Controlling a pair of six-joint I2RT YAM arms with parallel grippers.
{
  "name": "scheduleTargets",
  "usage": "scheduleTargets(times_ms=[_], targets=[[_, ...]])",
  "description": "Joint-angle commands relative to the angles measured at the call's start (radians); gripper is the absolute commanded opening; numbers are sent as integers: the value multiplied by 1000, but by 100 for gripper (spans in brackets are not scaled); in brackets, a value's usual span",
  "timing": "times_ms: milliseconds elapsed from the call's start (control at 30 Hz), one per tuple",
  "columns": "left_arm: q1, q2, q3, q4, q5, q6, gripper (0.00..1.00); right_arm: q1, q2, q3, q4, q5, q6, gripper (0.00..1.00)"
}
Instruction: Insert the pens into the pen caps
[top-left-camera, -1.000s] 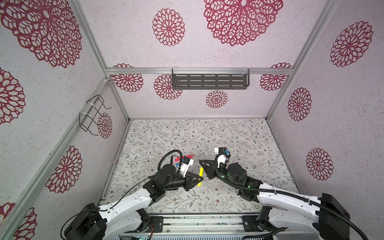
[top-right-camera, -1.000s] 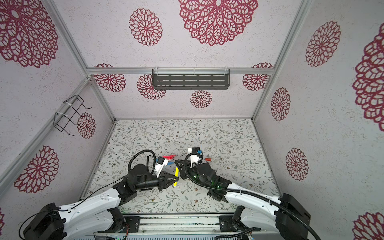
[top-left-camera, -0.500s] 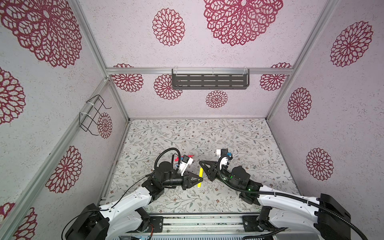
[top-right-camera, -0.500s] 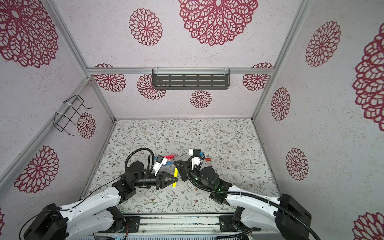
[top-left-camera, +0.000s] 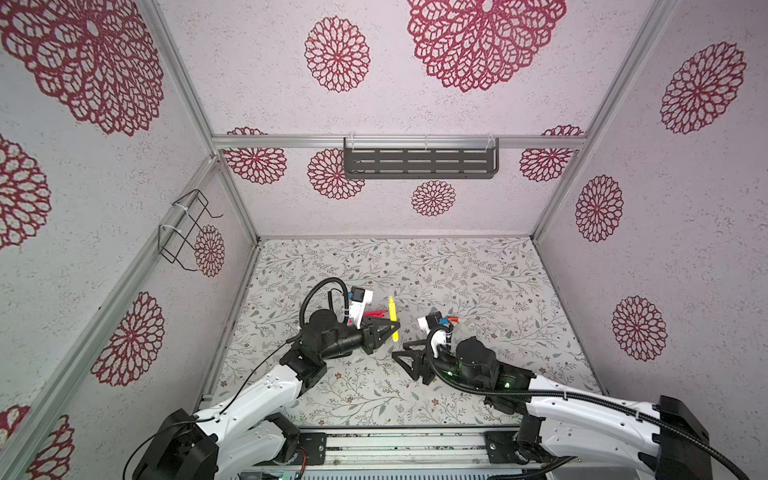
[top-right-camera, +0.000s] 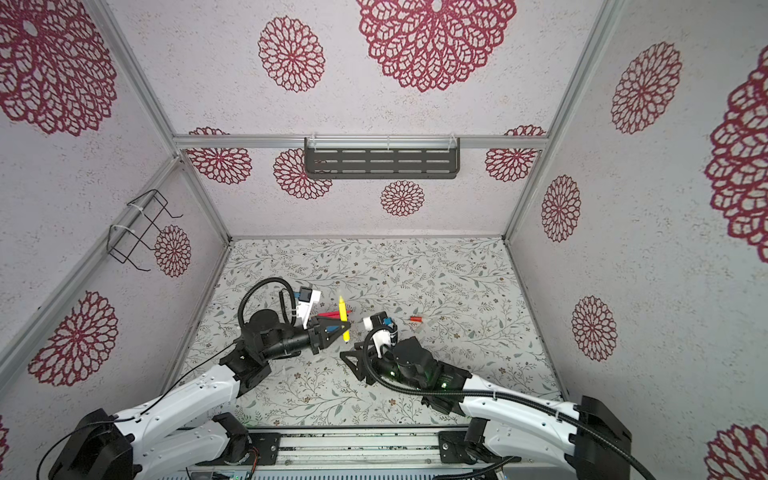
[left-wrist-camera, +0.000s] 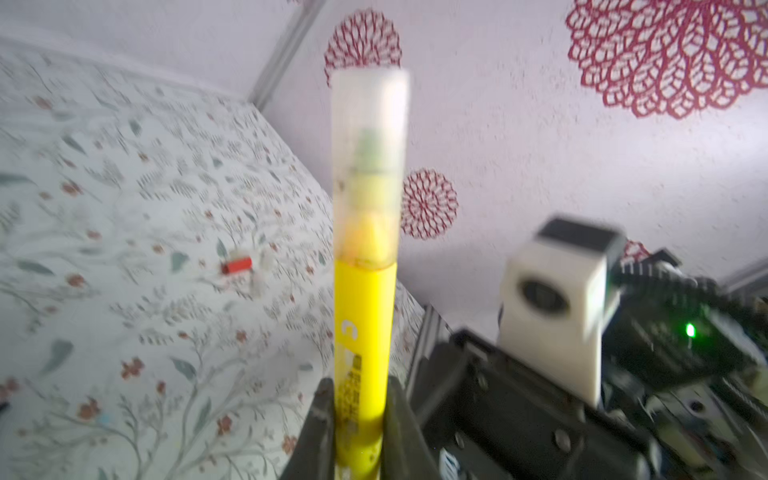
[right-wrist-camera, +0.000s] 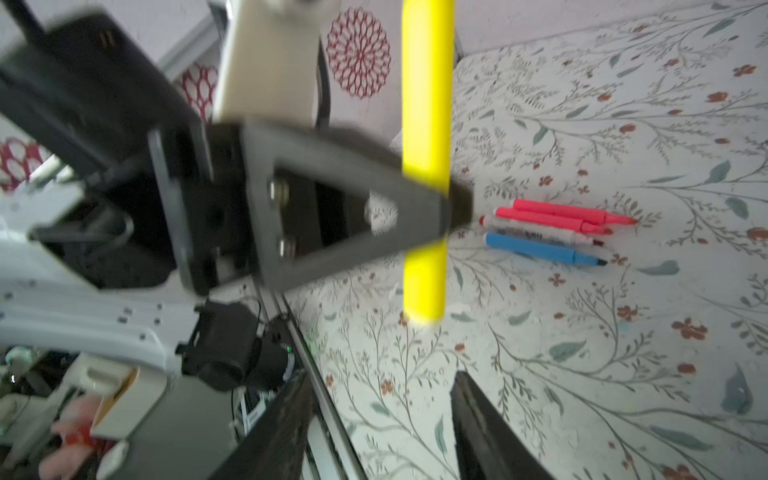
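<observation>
Here, left gripper (left-wrist-camera: 360, 392) pinching one yellow pen (left-wrist-camera: 363, 324), right gripper (right-wrist-camera: 382, 382) wide, four loose pens (right-wrist-camera: 552, 223), one red cap (left-wrist-camera: 236, 265), clear caps (left-wrist-camera: 259, 286) blurred.

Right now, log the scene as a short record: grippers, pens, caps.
left gripper: shut on yellow pen, gripped on its barrel
yellow pen: clear cap already over its tip
right gripper: open, empty
lying on table: two pink pens, white pen, blue pen, side by side, uncapped
loose caps: red cap on table; clear ones beside it, too blurred to count
</observation>
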Motion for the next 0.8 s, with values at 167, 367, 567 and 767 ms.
scheduleTargets(times_ms=[167, 367, 567, 767], targets=[[-84, -17, -72, -28, -211, 62, 0, -130, -155, 157, -275, -36, -94, 75], [-95, -32, -76, -41, -223, 72, 0, -131, -134, 176, -235, -43, -109, 76], [-125, -34, -59, -88, -255, 104, 0, -165, -63, 272, -246, -1, -139, 72], [-186, -35, -40, -112, -316, 129, 0, -179, 49, 347, -286, -15, -162, 69]])
